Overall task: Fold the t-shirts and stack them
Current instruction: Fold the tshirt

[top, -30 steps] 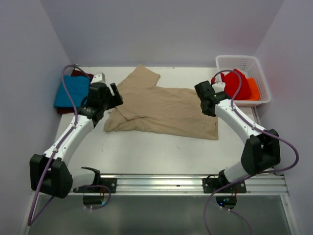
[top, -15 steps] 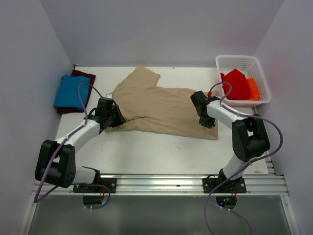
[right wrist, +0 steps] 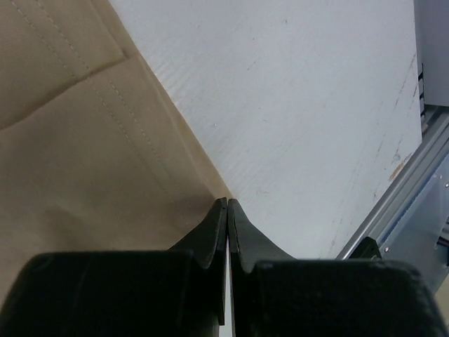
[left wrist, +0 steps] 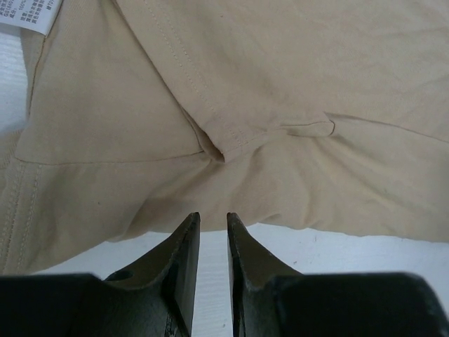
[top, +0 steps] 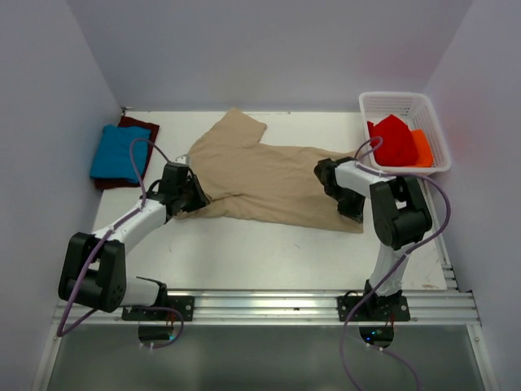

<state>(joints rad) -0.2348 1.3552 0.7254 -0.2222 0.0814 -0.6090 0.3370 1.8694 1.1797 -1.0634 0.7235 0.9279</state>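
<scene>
Pale walls (top: 269, 49) close in a white counter (top: 244, 252) on 3 sides. A metal rail (top: 269, 303) runs along the near edge w/ both arm bases bolted to it.

1. Tan t-shirt (top: 269, 175): spread across the middle of the counter, wrinkled. 1 sleeve points to the rear; the body runs toward the right.
2. Blue t-shirt (top: 120, 152): folded, at the rear-left corner, lying on the maroon t-shirt (top: 140, 125), which shows past its rear & near edges.
3. Basket (top: 392, 96): white, at the rear-right corner, near but apart from the tan t-shirt. Holds a red cloth (top: 392, 140) & an orange cloth (top: 421, 148).
4. Left fingers (left wrist: 188, 235): low at the tan t-shirt's left end, just short of a sleeve hem. There is a narrow gap btwn them, and the tips sit over the shirt's near edge. Cloth caught btwn them or not: cannot tell. A white label (left wrist: 28, 15) shows at the shirt's far left.
5. Right fingers (right wrist: 219, 225): low at the tan t-shirt's right end, near its front corner. They are pressed together w/ no gap, and the stitched hem edge runs right up to the tips. Cloth pinched or not: cannot tell.
</scene>
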